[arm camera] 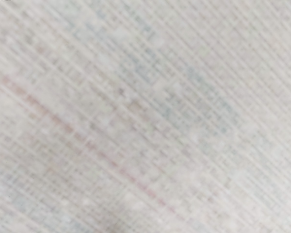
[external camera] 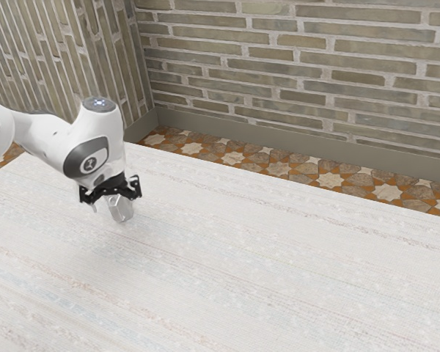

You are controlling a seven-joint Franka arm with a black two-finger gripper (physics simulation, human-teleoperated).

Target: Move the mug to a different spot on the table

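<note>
In the exterior view a small pale grey mug hangs under my black gripper, near the table's left side. The gripper is shut on the mug, which juts out below the hand, close over the tabletop. The white arm comes in from the exterior view's left. In the wrist view the pale streaked tabletop lies close under the hand.
The whitewashed wooden table stretches wide toward the exterior view's right and front. Beyond its far edge lie a patterned tile floor and a brick wall.
</note>
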